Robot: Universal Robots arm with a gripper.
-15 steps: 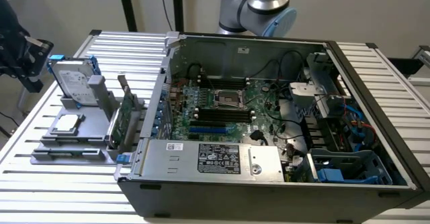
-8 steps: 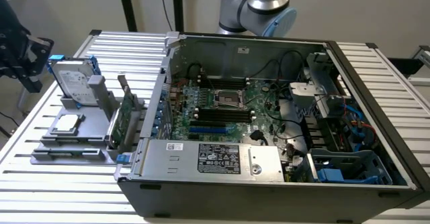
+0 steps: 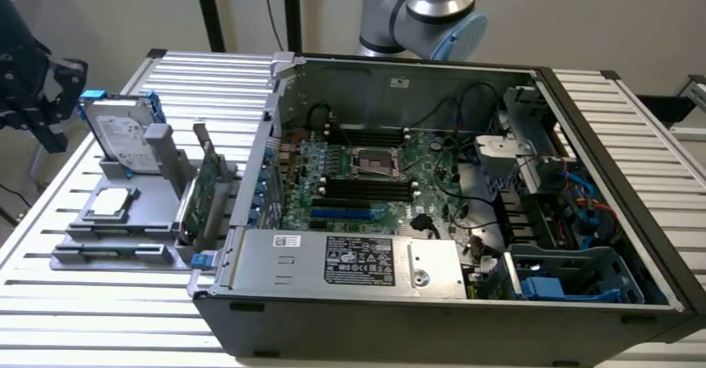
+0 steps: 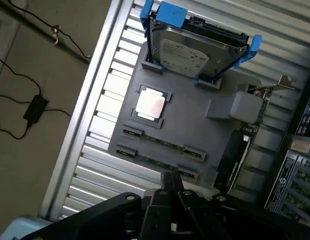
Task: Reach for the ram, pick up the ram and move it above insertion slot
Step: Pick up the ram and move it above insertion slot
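1. the gripper [image 4: 171, 192] hangs over the near end of the grey holder [image 4: 195, 107], clear of everything on it. it is shut, and nothing shows in its grasp.
2. just beyond it the ram [image 4: 164, 143] stands on edge in a clipped slot of the holder, a thin green line. a second strip [image 4: 156, 163] of the same look sits in the neighbouring slot, closer to the gripper.
3. farther along the holder lies a processor chip [image 4: 151, 104]. at the holder's edge on the exterior view's right, a green expansion card [image 3: 201, 188] stands upright.
4. at the holder's far end a hard drive [image 4: 192, 50] leans in a blue caddy.
5. on the exterior view's right of the holder, on the same slatted bench [image 3: 99, 318], sits the open computer case [image 3: 441, 318]. the black memory slots [image 3: 364, 188] on its motherboard [image 3: 425, 157] are well apart from the ram.
6. progress, as i judge it: the reach is under way but not finished. the ram sits ungrasped in the holder, so the pick-up and the carry to above the memory slots are both left to do.
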